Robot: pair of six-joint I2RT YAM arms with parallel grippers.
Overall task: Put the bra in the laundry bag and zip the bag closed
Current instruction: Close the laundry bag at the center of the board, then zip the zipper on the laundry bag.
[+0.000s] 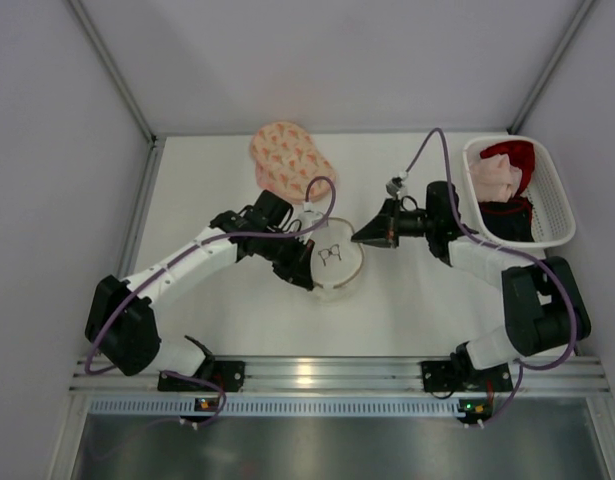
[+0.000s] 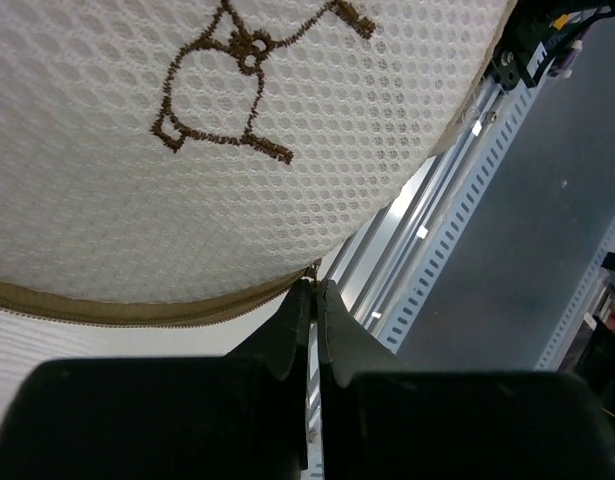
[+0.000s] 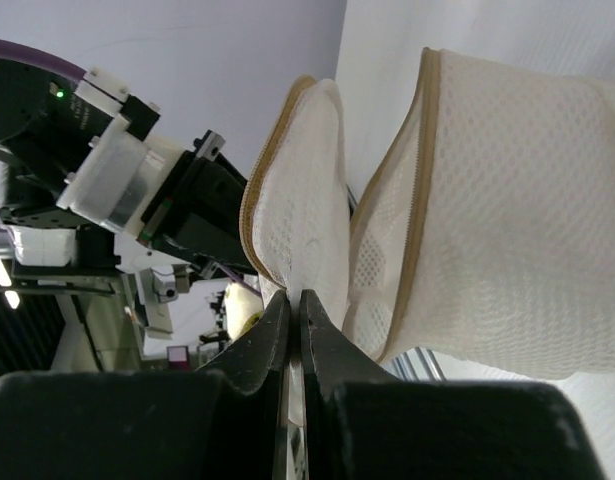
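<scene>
The white mesh laundry bag (image 1: 339, 268), round with a brown embroidered bra outline, sits mid-table. Its tan zipper (image 2: 137, 312) runs along the edge. My left gripper (image 1: 312, 262) is at the bag's left side, its jaws (image 2: 315, 288) shut on the zipper's end. My right gripper (image 1: 355, 238) reaches in from the right. It (image 3: 295, 296) is shut on the edge of the bag's flap (image 3: 302, 190), which stands apart from the bag body (image 3: 507, 200), so the bag gapes open. A pink patterned bra (image 1: 290, 160) lies on the table behind the bag, apart from both grippers.
A white slotted basket (image 1: 557, 210) at the right rear holds red and pale pink garments. White walls close in the table at the back and sides. A metal rail (image 1: 327, 375) runs along the near edge by the arm bases.
</scene>
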